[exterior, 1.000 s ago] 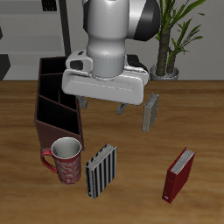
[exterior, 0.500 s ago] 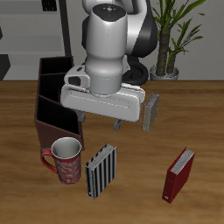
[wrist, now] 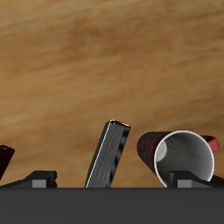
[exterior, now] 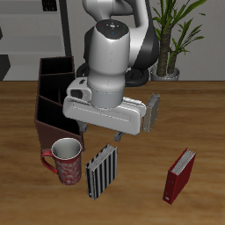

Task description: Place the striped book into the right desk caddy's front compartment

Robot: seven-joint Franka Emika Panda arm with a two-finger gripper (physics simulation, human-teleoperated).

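Note:
The striped book [exterior: 102, 170] stands upright near the table's front edge, beside a mug. It also shows in the wrist view [wrist: 107, 156], tilted and seen from above. My gripper [exterior: 101, 134] is open and empty, hanging above and slightly behind the book, apart from it. In the wrist view the gripper [wrist: 112, 182] shows only its two fingertips [wrist: 39, 178], spread wide on either side of the book. The right desk caddy [exterior: 53, 98] is a long dark maroon box with slanted dividers, behind the mug; a corner of it shows in the wrist view [wrist: 4, 157].
A red patterned mug [exterior: 66, 161] stands right next to the striped book and close to the caddy's front end; it also shows in the wrist view [wrist: 179, 157]. A small grey book [exterior: 152, 112] stands farther back. A red book [exterior: 180, 174] stands near the front edge.
My gripper has moved down and toward the table's front edge, closer to the striped book. Its jaws stay open. The books, mug and caddy have not moved.

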